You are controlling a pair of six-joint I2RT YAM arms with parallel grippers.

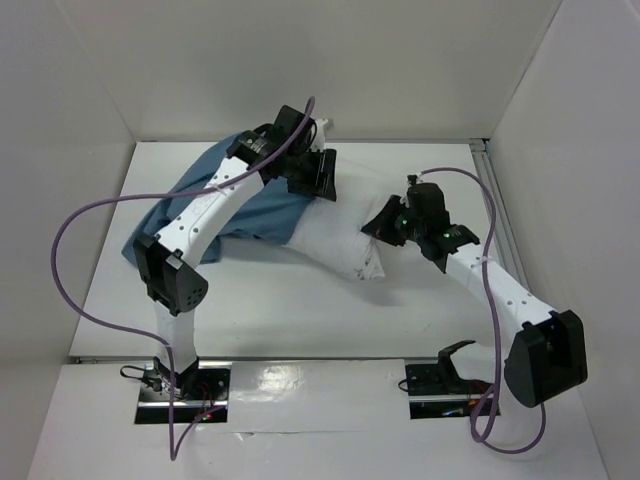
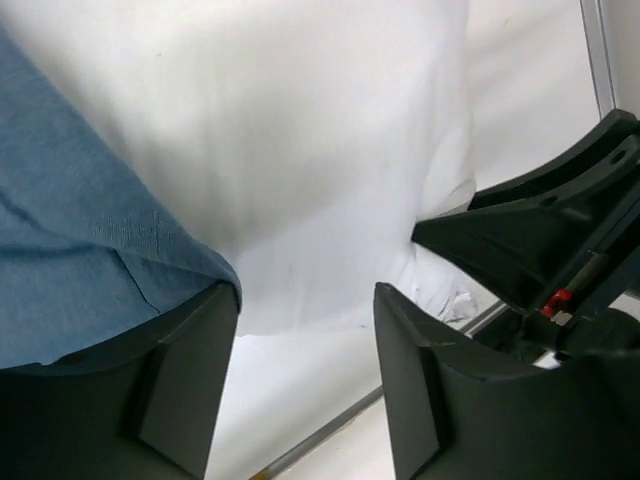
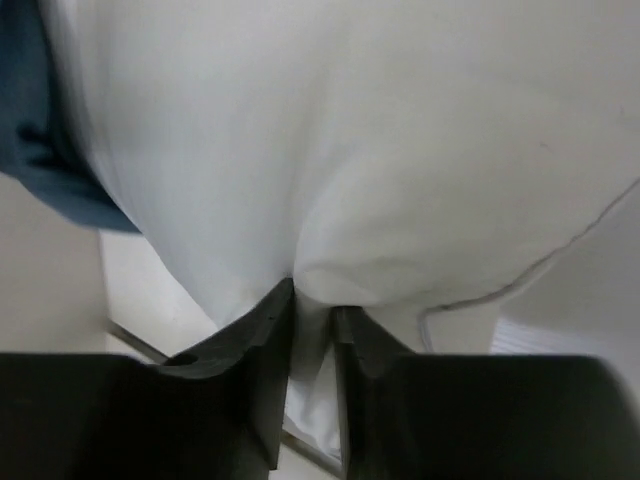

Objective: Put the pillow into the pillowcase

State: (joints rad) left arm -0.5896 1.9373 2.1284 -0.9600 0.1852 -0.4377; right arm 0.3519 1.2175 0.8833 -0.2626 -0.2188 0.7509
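Observation:
The blue pillowcase [image 1: 255, 205] lies crumpled at the back left of the table, under my left arm. The white pillow [image 1: 335, 240] sticks out of it toward the right. My left gripper [image 1: 318, 180] hovers at the pillowcase's mouth, open, with nothing between its fingers [image 2: 305, 295]; blue pillowcase cloth [image 2: 70, 220] rests against its left finger, beside the pillow [image 2: 300, 130]. My right gripper [image 1: 380, 228] is at the pillow's right end. In the right wrist view its jaws [image 3: 313, 300] stand narrowly apart with a fold of pillow [image 3: 380, 130] pinched between them, pillowcase [image 3: 40, 130] at the left.
White walls enclose the table [image 1: 300, 300] at the back and both sides. A metal rail [image 1: 497, 215] runs along the right edge. Purple cables loop off both arms. The right gripper's black finger [image 2: 540, 240] shows in the left wrist view.

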